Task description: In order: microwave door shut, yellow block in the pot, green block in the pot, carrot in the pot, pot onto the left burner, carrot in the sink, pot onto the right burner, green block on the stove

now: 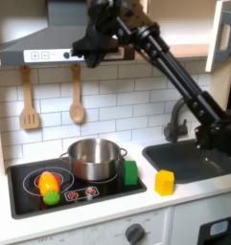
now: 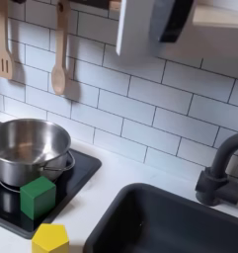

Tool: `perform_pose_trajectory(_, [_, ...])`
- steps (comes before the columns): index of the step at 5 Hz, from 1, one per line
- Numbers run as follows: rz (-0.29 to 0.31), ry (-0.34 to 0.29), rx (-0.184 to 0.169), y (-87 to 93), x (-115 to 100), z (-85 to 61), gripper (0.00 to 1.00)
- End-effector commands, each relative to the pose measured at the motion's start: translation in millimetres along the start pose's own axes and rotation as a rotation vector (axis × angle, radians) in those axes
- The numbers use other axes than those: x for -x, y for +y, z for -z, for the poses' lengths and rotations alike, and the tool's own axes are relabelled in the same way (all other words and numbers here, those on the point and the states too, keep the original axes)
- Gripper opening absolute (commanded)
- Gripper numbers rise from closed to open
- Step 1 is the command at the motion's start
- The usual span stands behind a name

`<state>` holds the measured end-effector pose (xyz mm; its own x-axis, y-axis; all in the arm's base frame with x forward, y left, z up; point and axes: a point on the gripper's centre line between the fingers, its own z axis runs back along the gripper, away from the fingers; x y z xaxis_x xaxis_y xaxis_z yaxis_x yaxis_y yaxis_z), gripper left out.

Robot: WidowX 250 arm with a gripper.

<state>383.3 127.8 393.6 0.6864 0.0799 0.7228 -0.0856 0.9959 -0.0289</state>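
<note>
In the first exterior view my black arm reaches up from the right, and my gripper hangs high in front of the hood, left of the microwave door; its jaws are too dark to read. The white-framed door stands swung out. The steel pot sits on the stove over the right burner. The carrot lies on the left burner. The green block stands at the stove's right edge, beside the pot. The yellow block rests on the counter next to the sink.
A black faucet rises behind the sink. A wooden spatula and a wooden spoon hang on the tiled wall. The grey hood juts out above the stove.
</note>
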Motion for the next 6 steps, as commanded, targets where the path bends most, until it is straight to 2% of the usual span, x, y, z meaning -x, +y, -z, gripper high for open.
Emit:
perform_pose_trajectory(1, [0.021, 0.026, 0.015, -10.1, 13.0, -23.3, 0.0])
perform_pose_trajectory(2, [0.017, 0.074, 0.042, -17.5, 26.7, -30.2, 0.0])
perform_pose_trajectory(3, [0.032, 0.106, 0.053, -25.7, 37.6, -44.4, 0.0])
perform_pose_trajectory(4, [0.034, 0.139, 0.058, -30.2, 47.4, -49.2, 0.0])
perform_pose_trajectory(6, [0.032, 0.202, 0.031, -36.8, 73.0, -63.7, 0.0])
